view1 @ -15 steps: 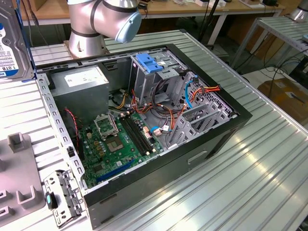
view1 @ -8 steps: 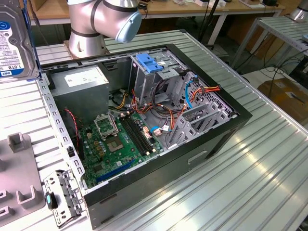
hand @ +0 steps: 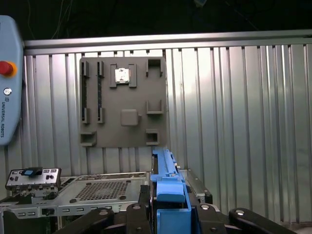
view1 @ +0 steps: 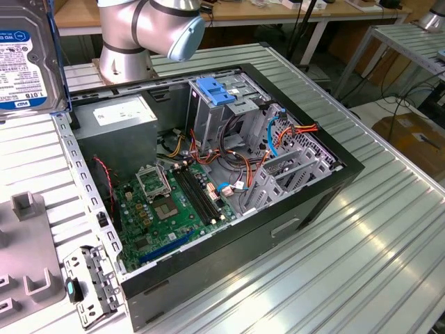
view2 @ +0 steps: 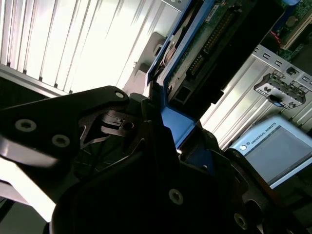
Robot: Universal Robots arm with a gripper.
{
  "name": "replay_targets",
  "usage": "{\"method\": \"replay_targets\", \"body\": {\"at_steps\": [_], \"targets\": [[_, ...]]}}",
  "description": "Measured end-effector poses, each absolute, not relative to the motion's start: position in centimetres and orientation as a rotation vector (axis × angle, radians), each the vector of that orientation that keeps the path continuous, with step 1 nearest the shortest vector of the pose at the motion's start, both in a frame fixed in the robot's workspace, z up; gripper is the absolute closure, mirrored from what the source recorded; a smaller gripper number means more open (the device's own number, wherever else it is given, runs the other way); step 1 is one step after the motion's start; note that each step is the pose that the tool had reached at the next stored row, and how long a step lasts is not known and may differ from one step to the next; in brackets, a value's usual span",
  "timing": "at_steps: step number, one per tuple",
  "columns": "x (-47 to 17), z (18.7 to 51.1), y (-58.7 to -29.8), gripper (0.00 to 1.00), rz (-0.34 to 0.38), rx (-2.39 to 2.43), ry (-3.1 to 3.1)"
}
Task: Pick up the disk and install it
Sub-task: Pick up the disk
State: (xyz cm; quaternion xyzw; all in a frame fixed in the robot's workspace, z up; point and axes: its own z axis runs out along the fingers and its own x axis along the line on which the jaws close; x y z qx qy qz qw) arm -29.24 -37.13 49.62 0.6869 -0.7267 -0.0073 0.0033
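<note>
The disk [view1: 28, 62] is a hard drive with a white and blue label in blue carrier rails. It hangs high at the exterior view's left, above the metal table and left of the open computer case [view1: 327, 191]. In the second wrist view my gripper [view2: 163, 124] is shut on the disk's blue rail, and the drive's green circuit-board underside [view2: 214, 44] points away from the fingers. In the first wrist view the blue rail [hand: 165, 175] stands on edge between the black fingers [hand: 141, 200].
The case lies on its side with the motherboard [view1: 174, 209] exposed and a grey drive cage with a blue latch [view1: 215, 92] at its far end. A grey fixture plate [hand: 122, 102] lies left of the case, whose hinged slot latch is swung open on that side. A teach pendant [view2: 278, 151] sits nearby.
</note>
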Motion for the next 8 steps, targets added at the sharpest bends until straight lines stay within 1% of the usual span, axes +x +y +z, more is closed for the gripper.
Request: {"method": "replay_targets", "body": {"at_steps": [8], "targets": [[-29.2, 49.6, -38.3, 0.63, -0.023, 2.153, -2.278]]}}
